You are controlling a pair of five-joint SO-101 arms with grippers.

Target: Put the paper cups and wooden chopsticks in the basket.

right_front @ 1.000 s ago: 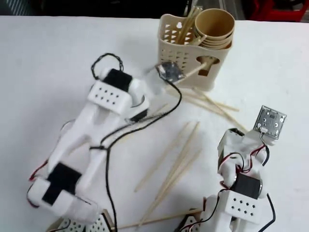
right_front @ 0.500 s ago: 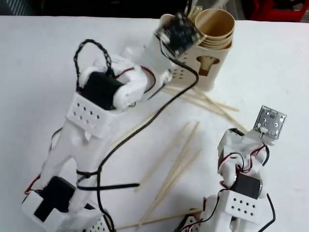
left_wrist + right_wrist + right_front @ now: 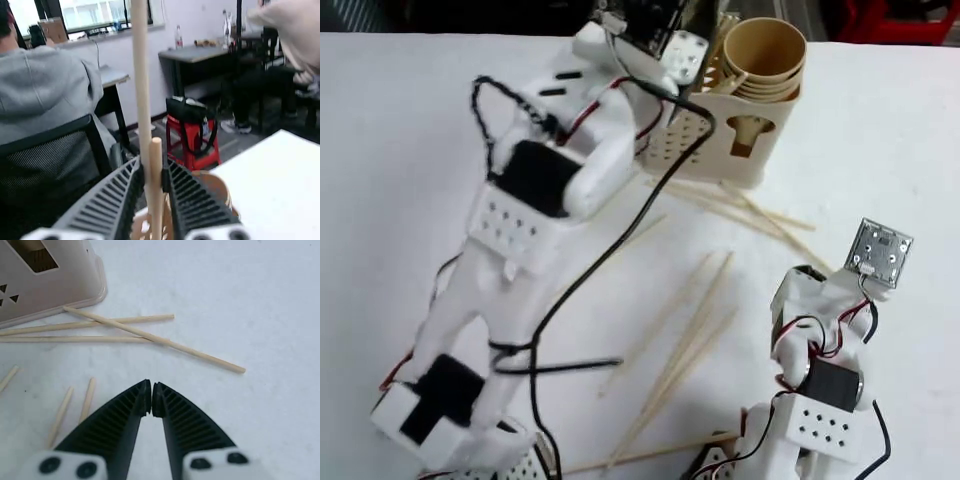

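My left gripper (image 3: 153, 172) is shut on two wooden chopsticks (image 3: 141, 75) that stand upright between its jaws. In the high view that arm hangs over the left part of the beige basket (image 3: 720, 150). Stacked paper cups (image 3: 765, 55) sit in the basket's right part, and more chopsticks (image 3: 720, 30) stand in it. Several loose chopsticks (image 3: 685, 325) lie on the white table in front of the basket. My right gripper (image 3: 151, 390) is shut and empty, low over the table near three crossed chopsticks (image 3: 150, 337) beside the basket (image 3: 50, 275).
The right arm (image 3: 820, 370) rests at the table's front right. A black cable (image 3: 570, 290) trails from the left arm across the table. One chopstick (image 3: 640, 455) lies near the front edge.
The left arm has lifted its gripper with the chopsticks from in front of the basket up to above its top. The right arm has stayed still.
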